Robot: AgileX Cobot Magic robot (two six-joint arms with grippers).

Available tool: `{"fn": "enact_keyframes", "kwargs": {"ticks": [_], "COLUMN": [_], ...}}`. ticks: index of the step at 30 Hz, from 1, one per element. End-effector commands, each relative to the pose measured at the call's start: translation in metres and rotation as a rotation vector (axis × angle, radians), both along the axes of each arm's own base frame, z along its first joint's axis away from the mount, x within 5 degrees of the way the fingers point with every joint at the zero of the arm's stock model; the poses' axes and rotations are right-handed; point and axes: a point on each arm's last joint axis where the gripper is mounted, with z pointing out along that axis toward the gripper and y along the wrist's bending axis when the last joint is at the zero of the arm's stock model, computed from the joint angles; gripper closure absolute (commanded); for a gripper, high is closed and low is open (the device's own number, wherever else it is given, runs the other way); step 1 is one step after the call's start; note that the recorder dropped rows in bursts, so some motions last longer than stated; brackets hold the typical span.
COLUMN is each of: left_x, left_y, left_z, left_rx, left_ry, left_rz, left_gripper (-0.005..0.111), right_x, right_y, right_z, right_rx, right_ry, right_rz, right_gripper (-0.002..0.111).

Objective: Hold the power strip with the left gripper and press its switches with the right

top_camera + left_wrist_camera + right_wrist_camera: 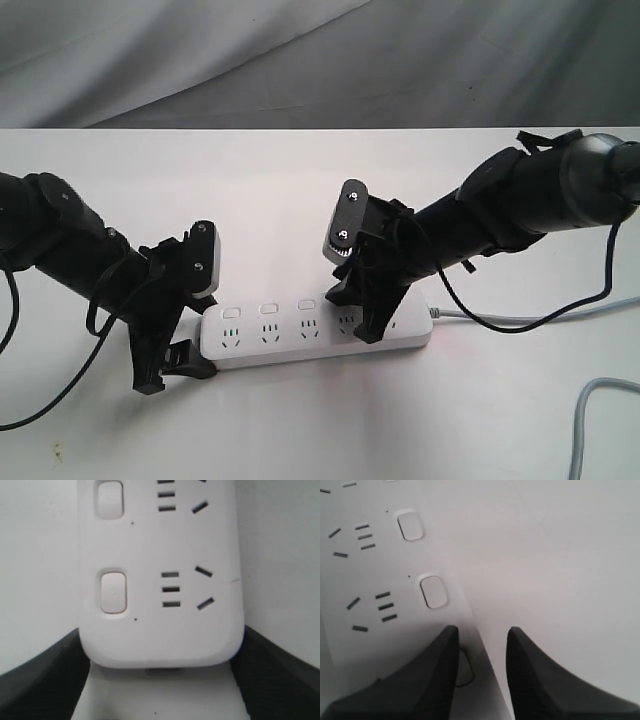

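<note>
well — the power strip (300,340) lies flat on the white worktop (300,190), long side running along the near edge, about mid-width. its grey cord (520,318) trails off toward the right edge.

left gripper (172,368) sits at the strip's left end. the wrist view shows one black jaw against each long side of the rounded end, so it reads as clamped on the bar. sensible spot: it pins the strip against sliding and covers none of the switches (268,308).

right gripper (482,632) hangs over the cord end, tilted steeply down. its jaws stand a narrow gap apart, gripping nothing. one tip sits over a switch (465,667), half hiding it; the other tip is off the strip's far edge, over bare worktop. whether the tip is touching the button or just above it, i cannot tell.

judgement — a press on that switch is the step in hand. three switches toward the left end show bare. a narrow tip suits a small button, but a sideways slip would land on plain casing.
</note>
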Motion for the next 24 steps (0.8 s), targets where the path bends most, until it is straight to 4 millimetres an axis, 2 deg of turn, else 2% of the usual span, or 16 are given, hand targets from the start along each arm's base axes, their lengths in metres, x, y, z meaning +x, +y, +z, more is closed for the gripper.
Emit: {"fn": "enact_keyframes", "kwargs": {"ticks": [1,5,14,18,24], "left_x": [-0.003,-0.003,-0.003,-0.003,-0.003], "left_y": [0.001,0.001,0.001,0.001,0.001], "left_z": [-0.009,-0.009,-0.009,-0.009,-0.009], "left_rx": [0.031,0.031,0.031,0.031,0.031], "left_ry": [0.010,0.010,0.010,0.010,0.010], "left_rz": [-0.037,-0.037,-0.037,-0.037,-0.037], "left_gripper": [0.060,0.060,0.060,0.060,0.060], "right_x": [-0.006,-0.004,-0.001,0.001,-0.005], "right_y": [-0.012,-0.010,-0.015,-0.023,-0.030], "right_z": [-0.018,0.000,0.055,0.058,0.049], "right_rx": [-0.099,-0.054,-0.035,-0.027,-0.020], "right_ry": [-0.004,-0.042,-0.215,-0.209,-0.152], "right_rz": [0.045,-0.004,-0.032,-0.057,-0.064], "right_gripper": [0.077,0.077,0.077,0.077,0.077]}}
